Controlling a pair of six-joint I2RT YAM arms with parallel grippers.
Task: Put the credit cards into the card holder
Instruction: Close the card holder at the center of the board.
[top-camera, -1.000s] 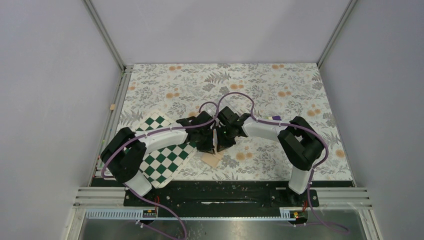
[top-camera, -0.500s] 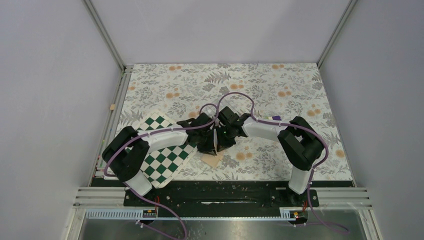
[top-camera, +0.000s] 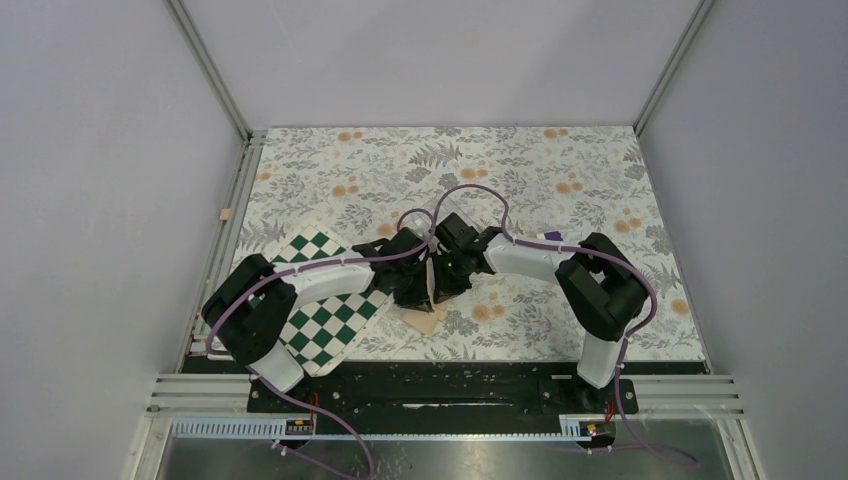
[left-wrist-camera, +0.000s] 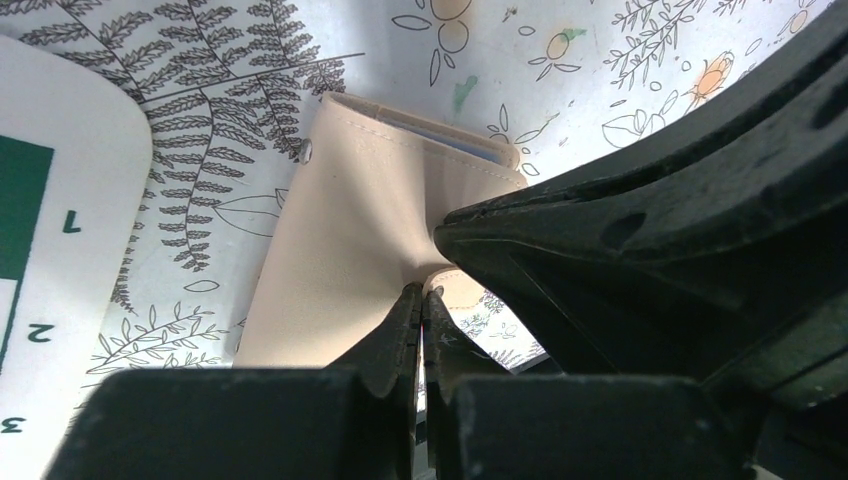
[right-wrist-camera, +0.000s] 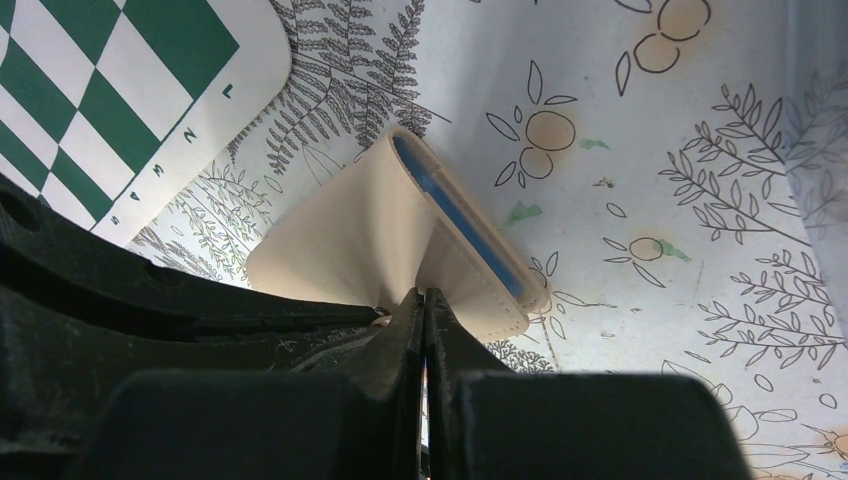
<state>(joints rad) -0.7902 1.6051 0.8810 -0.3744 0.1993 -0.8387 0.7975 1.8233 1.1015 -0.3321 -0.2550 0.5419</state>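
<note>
The tan card holder (top-camera: 424, 320) lies half open on the floral table, near the front edge, between the two arms. One leaf lies flat; the other is pulled upright. In the left wrist view my left gripper (left-wrist-camera: 421, 292) is shut on the raised tan leaf of the card holder (left-wrist-camera: 350, 220). From the other side my right gripper (right-wrist-camera: 425, 295) is shut on the same leaf, and the card holder (right-wrist-camera: 350, 230) shows its light blue lining. From above, the left gripper (top-camera: 420, 285) and right gripper (top-camera: 446, 280) meet tip to tip. The credit cards are out of view.
The green-and-white chequered board (top-camera: 330, 310) lies left of the card holder, under the left arm, and shows again as the board (right-wrist-camera: 120, 90). A small purple block (top-camera: 548, 237) peeks out behind the right arm. The right arm (left-wrist-camera: 680, 200) fills the left wrist view's right side.
The left arm's elbow has shifted slightly. Both grippers stay shut on the card holder's raised leaf, in the same place.
</note>
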